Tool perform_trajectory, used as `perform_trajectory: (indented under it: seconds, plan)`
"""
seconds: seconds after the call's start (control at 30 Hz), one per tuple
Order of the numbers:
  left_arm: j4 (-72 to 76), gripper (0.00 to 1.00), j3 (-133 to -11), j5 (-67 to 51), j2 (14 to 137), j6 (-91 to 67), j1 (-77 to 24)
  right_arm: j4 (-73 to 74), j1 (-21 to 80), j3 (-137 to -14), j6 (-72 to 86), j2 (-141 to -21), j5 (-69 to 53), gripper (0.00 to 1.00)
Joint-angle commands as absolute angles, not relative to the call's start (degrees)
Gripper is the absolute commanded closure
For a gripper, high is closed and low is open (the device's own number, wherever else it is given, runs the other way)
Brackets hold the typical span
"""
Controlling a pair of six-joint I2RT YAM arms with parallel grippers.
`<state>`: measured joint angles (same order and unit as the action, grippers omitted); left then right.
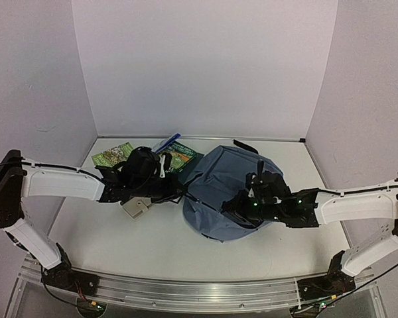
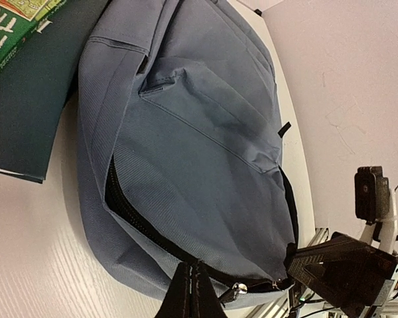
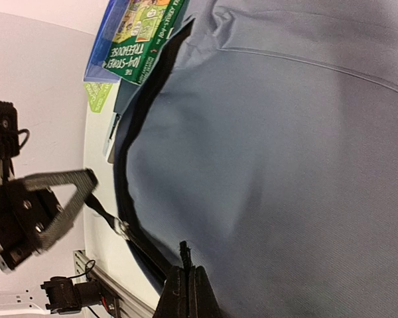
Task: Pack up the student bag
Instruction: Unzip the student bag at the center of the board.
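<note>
Unzipping, by our judgement: the student bag (image 1: pixel 215 173) lies mid-table, our left gripper (image 1: pixel 183 194) pinching the zipper pull (image 2: pixel 239 288) at its 9 o'clock edge and our right gripper (image 1: pixel 227 207) clamped on bag fabric. Next, we reckon, we must widen the opening for the books (image 1: pixel 180 156) at 11 o'clock.

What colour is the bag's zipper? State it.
The zipper is black; the left wrist view shows it best.

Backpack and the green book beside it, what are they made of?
The backpack looks like soft woven cloth, matte grey-blue: fine ribbed weave, folds and stitched seams show. Its zipper has dark teeth, probably plastic. The book seems paper with a smooth printed cover.
</note>
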<state>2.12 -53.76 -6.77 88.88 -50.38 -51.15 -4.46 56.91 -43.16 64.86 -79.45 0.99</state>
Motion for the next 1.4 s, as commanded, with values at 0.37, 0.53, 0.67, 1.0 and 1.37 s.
perform_trajectory:
  seconds: [0.37, 0.53, 0.67, 1.0, 1.37]
  plan:
    - [1.18, 1.00, -61.53, -9.29, 94.27, -43.13, -40.02, 11.18, 57.13, -40.88, 65.83, -70.39, 11.16, 1.00]
    - [2.32, 1.00, -63.89, -11.29, 98.54, -42.07, -36.54, 12.32, 57.11, -40.28, 65.98, -71.07, 12.46, 1.00]
    - [3.27, 1.00, -66.84, -12.99, 102.53, -40.62, -33.79, 12.79, 57.13, -40.04, 66.13, -71.70, 13.38, 1.00]
    - [6.16, 1.00, -76.28, -16.17, 112.43, -36.28, -29.09, 13.27, 57.19, -40.88, 63.65, -74.01, 13.76, 1.00]
    - [9.58, 1.00, -89.66, -22.67, 123.54, -33.66, -28.83, 13.03, 58.78, -45.50, 57.40, -74.23, 14.01, 1.00]
